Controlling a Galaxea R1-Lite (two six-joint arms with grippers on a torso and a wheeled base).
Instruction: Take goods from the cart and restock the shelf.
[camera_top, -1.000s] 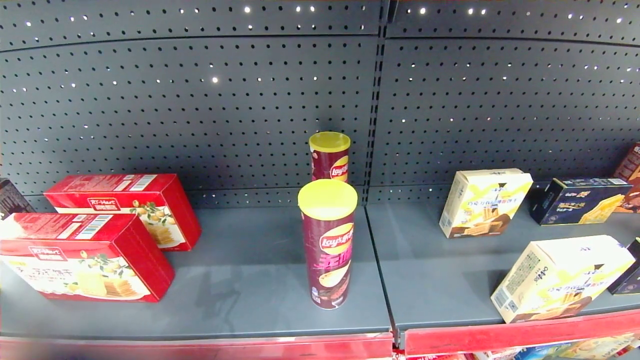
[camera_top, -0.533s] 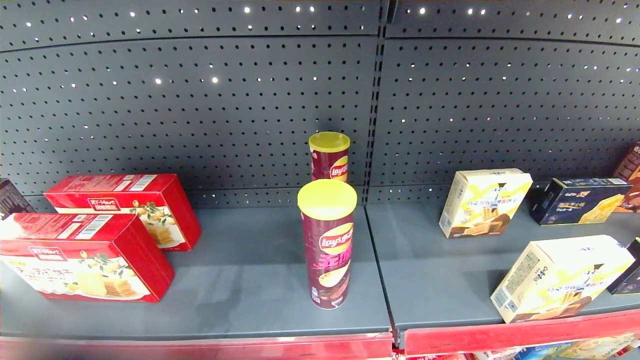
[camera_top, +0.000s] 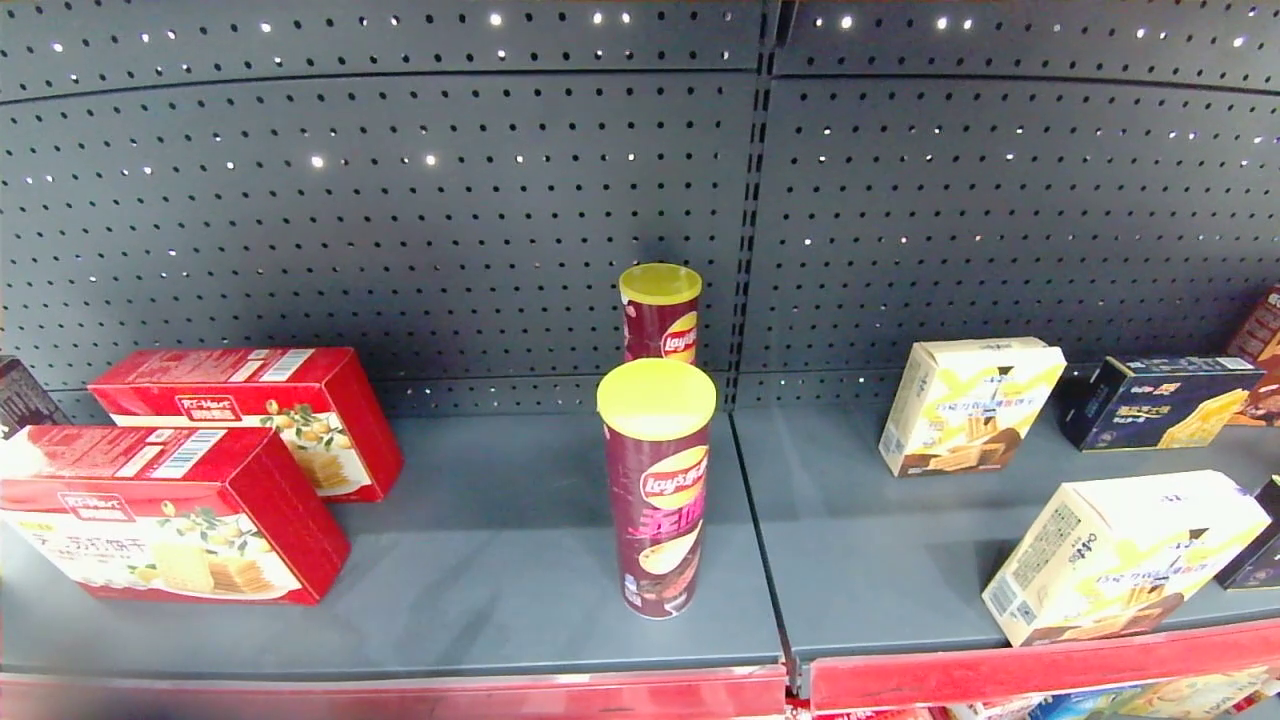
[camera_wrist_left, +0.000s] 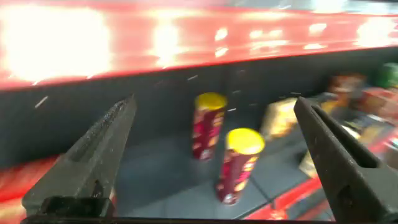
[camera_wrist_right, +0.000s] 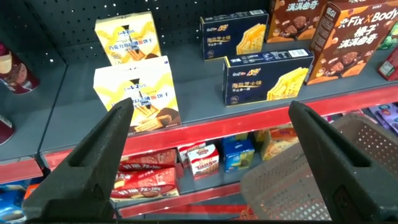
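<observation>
My left end effector (camera_wrist_left: 214, 106) and right end effector (camera_wrist_right: 211, 107) gape empty; front can (camera_top: 657, 500) and rear can (camera_top: 660, 315) stand on the shelf (camera_top: 480, 560).

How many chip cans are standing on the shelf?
2. The front can stands near the shelf edge; the back can stands directly behind it, by the pegboard. The left wrist view, from the side, also gives two.

Rear can (camera_top: 660, 312) base hidden behind front can (camera_top: 657, 485); dark box (camera_top: 18, 397) cut by edge.

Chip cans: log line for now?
front can, rear can: upright on shelf | left gripper: open, empty | right gripper: open, empty
</observation>
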